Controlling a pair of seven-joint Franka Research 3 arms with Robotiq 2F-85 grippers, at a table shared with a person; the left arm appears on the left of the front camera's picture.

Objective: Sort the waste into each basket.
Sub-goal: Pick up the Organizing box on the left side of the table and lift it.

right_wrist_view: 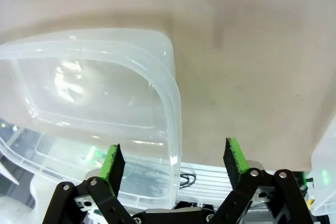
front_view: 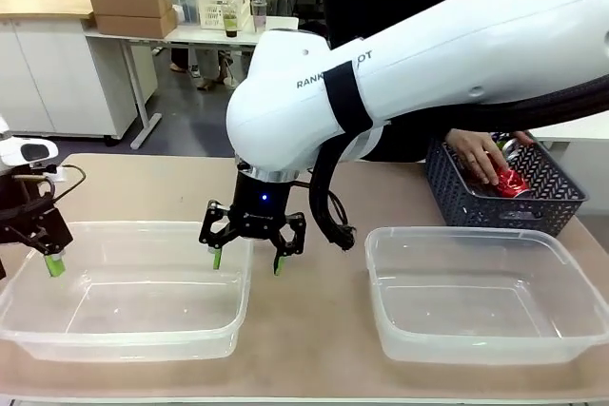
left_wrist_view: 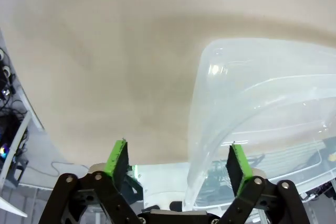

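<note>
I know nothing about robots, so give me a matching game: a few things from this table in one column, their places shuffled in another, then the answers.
Things:
1. crushed red metal can
2. right arm's black, green-padded tool
3. left arm's black, green-padded tool
4. right-hand clear plastic tub

Places:
A. astride the left wall of the left-hand clear plastic tub
B. just in front of the dark grey mesh basket
C. in the dark grey mesh basket, by the person's hand
D. astride the right wall of the left-hand clear plastic tub

Pairs: 1-C, 2-D, 3-A, 4-B
</note>
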